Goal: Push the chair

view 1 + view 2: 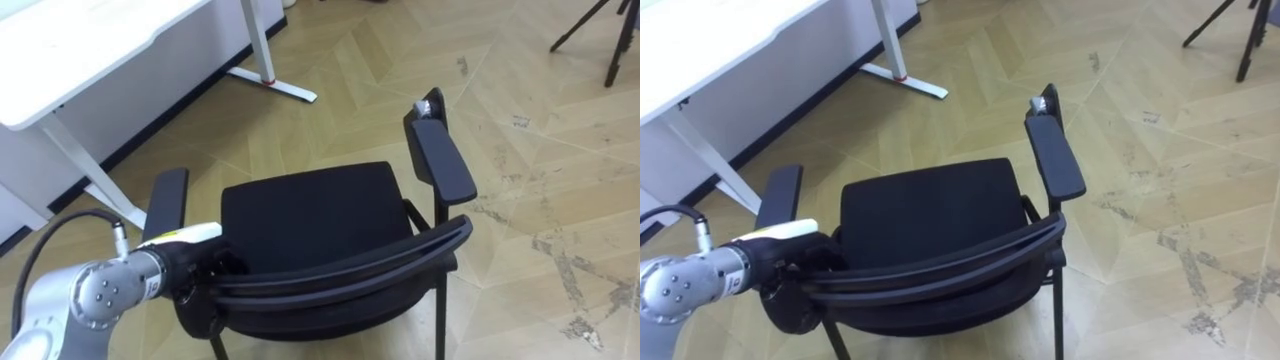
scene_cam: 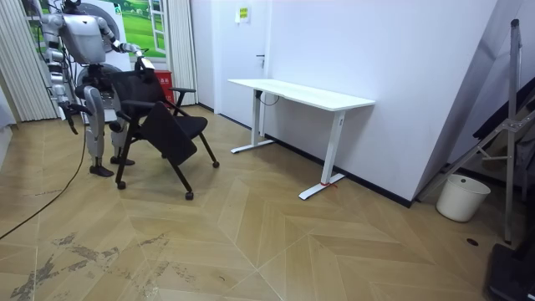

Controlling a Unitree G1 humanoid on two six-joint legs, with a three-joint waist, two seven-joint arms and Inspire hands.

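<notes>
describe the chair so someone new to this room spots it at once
Find the white desk against the wall. On the wood floor to the room view's left of it stands the chair, the robot's left hand at its backrest. Unlike the desk, it is black, with armrests and wheels.

No legible text or numbers

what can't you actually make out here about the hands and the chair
Left hand: eye views, black against the black backrest of the chair, so its grip is unreadable.
Right hand: room view, too small to read.
Chair feet: eye views, hidden under the seat or cut off by the bottom edge.
Desk: eye views, cut off by the top and left edges.
</notes>
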